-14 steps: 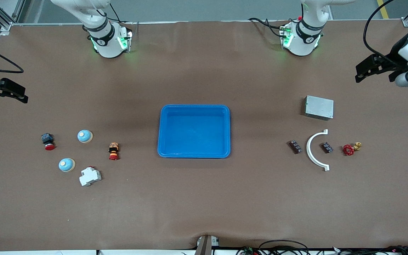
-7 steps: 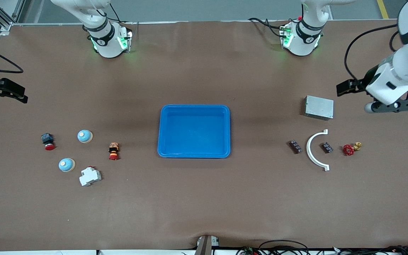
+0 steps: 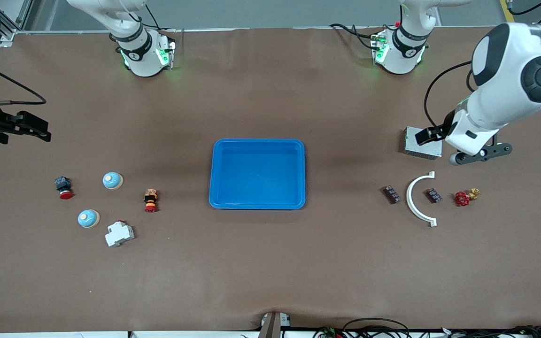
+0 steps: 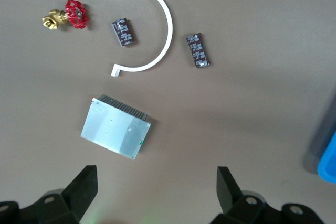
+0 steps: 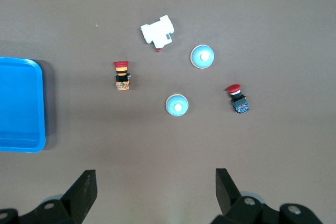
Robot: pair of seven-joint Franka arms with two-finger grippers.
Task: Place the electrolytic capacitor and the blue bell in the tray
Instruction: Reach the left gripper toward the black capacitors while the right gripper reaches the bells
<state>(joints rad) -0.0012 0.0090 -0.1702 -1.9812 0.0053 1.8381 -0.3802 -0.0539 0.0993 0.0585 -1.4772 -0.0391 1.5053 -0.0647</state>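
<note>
tray point(image 3: 257, 173) sits at table centre, holding nothing; two blue bells point(image 3: 112, 180) point(image 3: 88, 218) lie near the right arm's end, one nearer the front edge; two dark capacitors point(image 3: 391, 194) point(image 3: 434, 195) lie near the left arm's end, either side of a white arc point(image 3: 414, 199); left gripper point(image 4: 157, 184) hovers over the grey box point(image 3: 423, 142), fingers apart; right gripper point(image 5: 156, 184) hovers at the right arm's table edge, fingers apart.

No readable text, label, brand, number or sign anywhere; markings on the two dark rectangular components point(image 4: 124, 32) point(image 4: 198, 51) too small to make out.
</note>
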